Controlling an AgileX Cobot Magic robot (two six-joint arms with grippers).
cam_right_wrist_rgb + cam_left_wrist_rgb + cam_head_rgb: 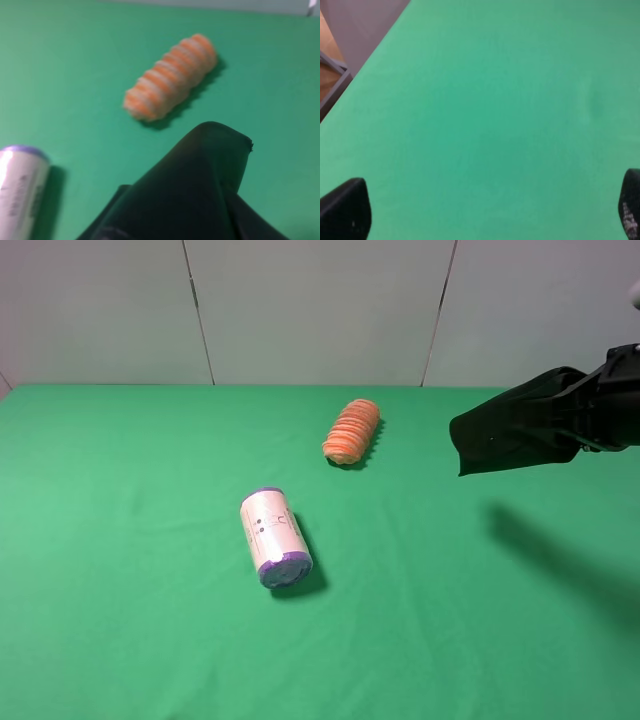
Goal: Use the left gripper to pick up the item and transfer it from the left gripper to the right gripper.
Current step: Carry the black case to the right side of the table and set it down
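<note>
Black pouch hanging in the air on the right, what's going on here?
The right gripper holds the black pouch clear above the green table, at the right of the high view. The left gripper is open and holds nothing, over a bare part of the table, out of the high view. The white roll and the ribbed orange object lie on the table, apart from each other. The handover to the right side looks done.

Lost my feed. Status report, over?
Left gripper open, empty. Right gripper shut on black case, held above table. White roll, orange object well clear.
</note>
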